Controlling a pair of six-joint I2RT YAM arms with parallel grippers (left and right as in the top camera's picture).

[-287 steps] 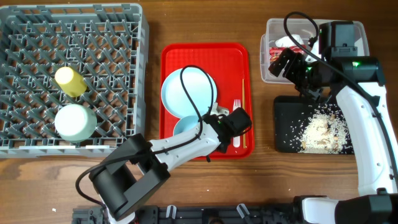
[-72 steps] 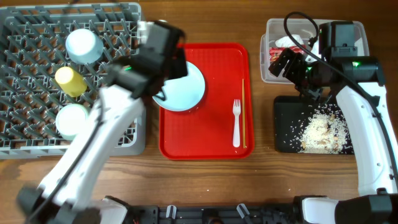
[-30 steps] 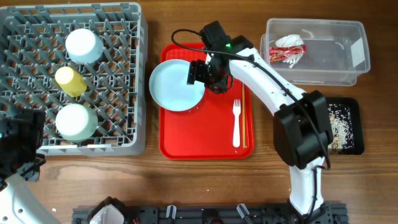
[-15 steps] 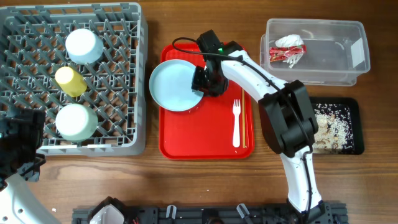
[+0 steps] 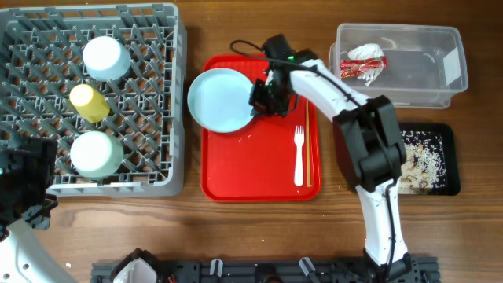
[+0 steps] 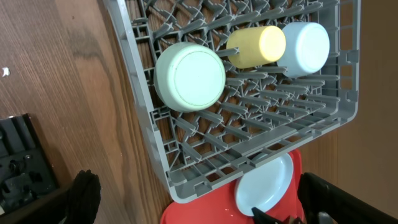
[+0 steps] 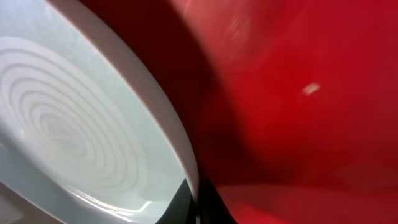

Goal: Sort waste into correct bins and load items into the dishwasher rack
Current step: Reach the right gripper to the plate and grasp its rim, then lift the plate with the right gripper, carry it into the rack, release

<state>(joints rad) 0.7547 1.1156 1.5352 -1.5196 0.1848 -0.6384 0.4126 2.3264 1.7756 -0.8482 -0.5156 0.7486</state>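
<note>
Overhead: right gripper (image 5: 259,99) clamped on plate (image 5: 220,98) at its right rim; plate overhangs red tray (image 5: 251,167) toward rack (image 5: 141,85). Hold firm, lift level, clear rack wall.

no readable text, wrapper (image 5: 363,61) print too small to read
</note>
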